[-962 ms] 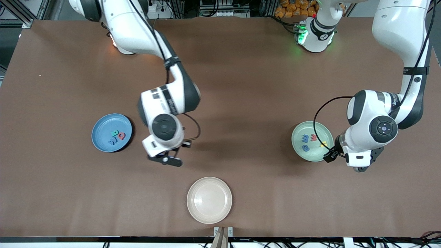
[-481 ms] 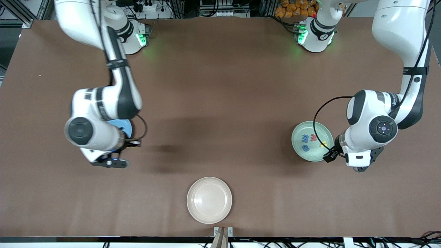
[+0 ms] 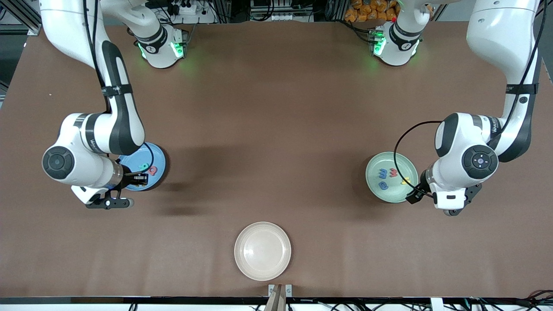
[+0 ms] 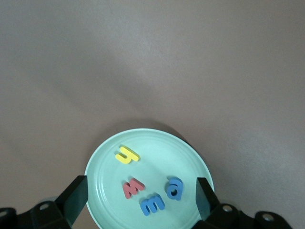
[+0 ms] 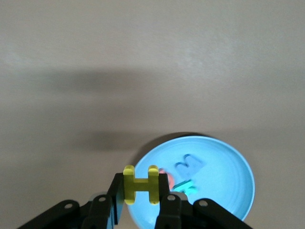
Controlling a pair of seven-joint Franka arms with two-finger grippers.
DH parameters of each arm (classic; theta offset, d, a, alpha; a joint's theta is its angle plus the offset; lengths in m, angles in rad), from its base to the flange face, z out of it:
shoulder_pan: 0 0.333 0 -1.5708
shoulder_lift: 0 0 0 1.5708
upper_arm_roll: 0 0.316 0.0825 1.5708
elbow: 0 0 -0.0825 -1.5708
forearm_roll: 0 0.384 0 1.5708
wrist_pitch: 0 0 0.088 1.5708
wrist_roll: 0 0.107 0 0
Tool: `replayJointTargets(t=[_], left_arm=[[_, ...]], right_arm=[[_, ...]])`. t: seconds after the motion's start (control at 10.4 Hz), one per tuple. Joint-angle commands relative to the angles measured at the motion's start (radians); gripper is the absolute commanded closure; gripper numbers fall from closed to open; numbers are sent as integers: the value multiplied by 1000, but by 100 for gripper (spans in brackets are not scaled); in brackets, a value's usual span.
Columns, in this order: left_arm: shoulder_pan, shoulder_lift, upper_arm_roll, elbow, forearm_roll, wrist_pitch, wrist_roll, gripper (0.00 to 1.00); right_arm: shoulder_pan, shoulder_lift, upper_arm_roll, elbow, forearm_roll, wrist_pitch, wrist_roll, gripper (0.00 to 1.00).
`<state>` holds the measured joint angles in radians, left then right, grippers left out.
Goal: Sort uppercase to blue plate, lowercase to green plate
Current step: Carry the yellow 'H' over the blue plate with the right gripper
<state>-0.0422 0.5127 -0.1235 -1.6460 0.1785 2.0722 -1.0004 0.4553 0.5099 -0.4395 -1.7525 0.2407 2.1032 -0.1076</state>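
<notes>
We see the yellow H (image 5: 140,184) pinched upright between the closed fingers of the right gripper (image 5: 141,196), which hangs over the edge of the blue plate (image 3: 157,152) at the right arm's end of the table. In that plate lie the other capitals: the red Q (image 3: 152,171) and the teal R (image 3: 144,165) show beside the arm in the front view, and the blue W (image 5: 189,165) shows in the right wrist view. Toward the left arm's end of the table, the green plate (image 3: 373,172) holds all four lowercase letters: the yellow h (image 4: 127,155), the red m shape (image 4: 134,188), the blue m (image 4: 152,204) and the blue a (image 4: 174,188), each lying flat and apart from the others. The left gripper (image 4: 138,202) waits over the green plate's edge with its fingers spread wide and nothing between them. Nearer to the front camera than both plates, midway between them, sits a beige plate (image 3: 262,251).
</notes>
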Motion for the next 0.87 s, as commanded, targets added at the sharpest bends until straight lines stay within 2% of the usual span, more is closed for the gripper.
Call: replayJointTargets(t=[0.0,0.29,0.58,0.77], left_arm=[[25,19,-1,-3,38,8,51,0],[62,49,1,-11,42,19,153,0],[74,40,-1,-24,42,19,244,0],[71,-17,-10,-5,41,19,267,0]], right_arm=[[-90,-99,94,-169,-26,119,-62,100],[-131,-145,103,-293,-38,219,-139,100],[-225,-177,197,-430,-46,374,-172,100],[-277,-177,257,-482,-54,464,-181,100]])
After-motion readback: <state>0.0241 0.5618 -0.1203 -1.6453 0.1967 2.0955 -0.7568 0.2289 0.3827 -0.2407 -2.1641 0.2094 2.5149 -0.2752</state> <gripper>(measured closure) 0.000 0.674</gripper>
